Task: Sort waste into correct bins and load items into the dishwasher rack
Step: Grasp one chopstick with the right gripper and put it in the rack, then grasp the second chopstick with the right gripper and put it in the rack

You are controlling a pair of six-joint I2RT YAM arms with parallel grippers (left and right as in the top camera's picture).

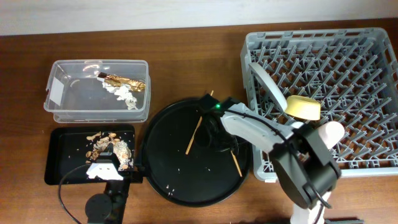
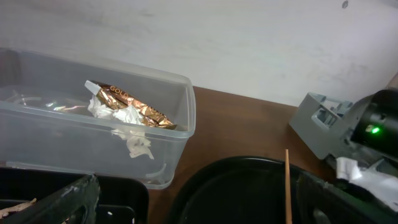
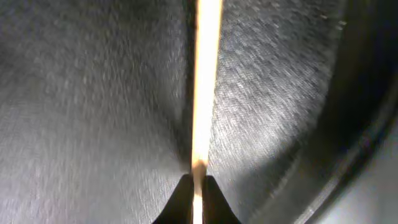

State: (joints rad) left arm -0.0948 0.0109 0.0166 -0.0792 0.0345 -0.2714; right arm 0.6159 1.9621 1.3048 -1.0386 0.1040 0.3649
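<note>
Two thin wooden chopsticks [image 1: 194, 137] sit on the round black tray [image 1: 168, 174]; the right end effector [image 3: 198, 186] pinches one between its tips. The left end effector [image 2: 205, 208] is spread wide near the shallow black tray [image 1: 62, 152] of food scraps [image 1: 109, 148]. Inside the clear tub [image 2: 181, 124] lie tissue [image 2: 138, 146] and the gold foil wrapper [image 2: 140, 112], its lettering partly readable as "GOLD"; nothing legible shows on the tub's white label [image 1: 55, 92].

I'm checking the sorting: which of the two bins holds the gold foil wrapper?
The clear plastic tub; the wrapper lies in it beside white tissue. The shallow black tray in front of it holds brown food scraps instead.
</note>
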